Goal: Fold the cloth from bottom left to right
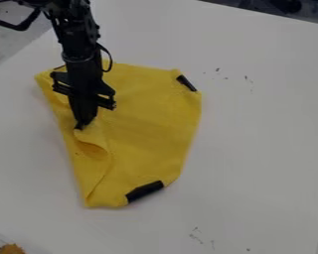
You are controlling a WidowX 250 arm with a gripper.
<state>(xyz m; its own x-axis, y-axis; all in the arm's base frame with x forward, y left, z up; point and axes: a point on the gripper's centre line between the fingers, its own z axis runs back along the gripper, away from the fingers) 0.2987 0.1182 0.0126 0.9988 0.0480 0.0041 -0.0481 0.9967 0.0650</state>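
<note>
The yellow cloth lies on the left half of the white table, with black patches at its upper right corner and at its lower edge. Over the cloth's left part hangs the black gripper, pointing down, its tips together on a pinched bit of fabric. Just below the tips the cloth rises in a loose, curled fold, and a crease runs from there toward the lower left corner. The arm hides part of the cloth's upper left.
The white table extends to the right of the cloth, with small dark marks on it. An orange-brown object sits at the bottom left corner of the view. The table's far edge crosses the top right.
</note>
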